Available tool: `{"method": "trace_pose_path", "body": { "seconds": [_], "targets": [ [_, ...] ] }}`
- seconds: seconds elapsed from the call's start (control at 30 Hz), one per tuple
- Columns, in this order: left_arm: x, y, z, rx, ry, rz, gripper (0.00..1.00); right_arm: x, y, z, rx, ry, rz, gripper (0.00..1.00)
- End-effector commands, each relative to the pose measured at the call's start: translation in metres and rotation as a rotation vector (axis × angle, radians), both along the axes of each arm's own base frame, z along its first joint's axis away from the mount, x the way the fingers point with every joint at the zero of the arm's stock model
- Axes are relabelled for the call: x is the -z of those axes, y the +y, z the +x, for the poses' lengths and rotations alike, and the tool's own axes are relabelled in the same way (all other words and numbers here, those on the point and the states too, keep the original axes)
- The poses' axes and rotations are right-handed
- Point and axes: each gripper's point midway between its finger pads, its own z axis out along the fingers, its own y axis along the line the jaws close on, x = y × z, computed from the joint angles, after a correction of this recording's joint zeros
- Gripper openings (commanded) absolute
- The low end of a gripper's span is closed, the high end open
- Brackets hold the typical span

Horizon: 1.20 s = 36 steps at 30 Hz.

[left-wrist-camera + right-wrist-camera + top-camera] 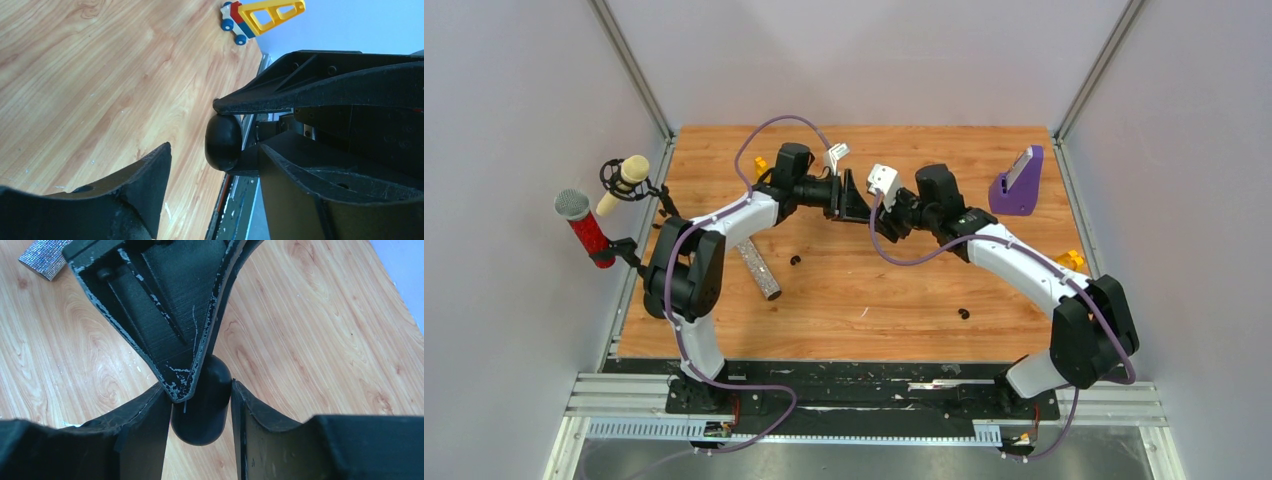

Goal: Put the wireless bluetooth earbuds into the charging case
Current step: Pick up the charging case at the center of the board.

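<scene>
The left jaws cover the upper half of the black case [202, 412]. The toy truck [250, 17] and the glittery bar [45, 260] run off the top edge. Two dark specks [796, 261] on the counter [874, 290] are too small to identify.

This looks like a robot lab, because two robot arms [724, 215] [1014, 255] are bolted to a metal rail [614, 400] at the edge of a wooden table [864, 290] boxed in by plain grey walls [514, 120], with two microphones [584, 228] [627, 178] clamped at the side.

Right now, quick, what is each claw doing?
Left claw: open, gripping nothing.
Right claw: closed on the black charging case.
</scene>
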Motion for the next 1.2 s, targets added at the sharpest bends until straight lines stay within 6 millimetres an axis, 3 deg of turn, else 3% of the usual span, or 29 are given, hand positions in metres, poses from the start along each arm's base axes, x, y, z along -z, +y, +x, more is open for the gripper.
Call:
{"method": "trace_pose_path", "body": {
  "seconds": [0.0,0.1,0.27,0.43,0.57,0.7,0.77,0.93,1.07,1.17],
  "targets": [
    [-0.014,-0.007,-0.004,0.06,-0.035,-0.042,0.67,-0.028,0.006,-0.001,-0.047,-0.104,0.043,0.31],
    [-0.015,-0.008,-0.006,0.071,-0.016,-0.056,0.6,-0.025,0.007,-0.001,-0.06,-0.113,0.031,0.31],
    [-0.019,-0.01,-0.007,0.092,-0.003,-0.092,0.39,-0.019,0.009,-0.004,-0.094,-0.113,0.023,0.32],
    [-0.019,-0.01,-0.008,0.093,-0.003,-0.095,0.31,-0.02,0.008,-0.005,-0.096,-0.116,0.026,0.34],
    [-0.022,-0.01,-0.007,0.095,-0.011,-0.102,0.26,-0.024,0.007,-0.005,-0.087,-0.114,0.028,0.53],
    [-0.026,-0.009,-0.008,0.098,-0.024,-0.111,0.25,-0.029,0.006,-0.003,-0.072,-0.079,0.039,0.89],
    [-0.029,-0.008,-0.009,0.1,-0.033,-0.118,0.25,-0.034,0.005,-0.004,-0.082,-0.049,0.042,1.0],
    [-0.039,-0.004,-0.013,0.134,-0.091,-0.14,0.24,-0.06,-0.005,-0.019,-0.161,0.085,0.111,1.0],
    [-0.042,0.002,-0.022,0.217,-0.224,-0.143,0.23,-0.097,-0.026,-0.042,-0.259,0.237,0.226,1.0],
    [-0.041,0.009,-0.035,0.28,-0.285,-0.133,0.23,-0.113,-0.044,-0.053,-0.276,0.329,0.32,1.0]
  ]
}}
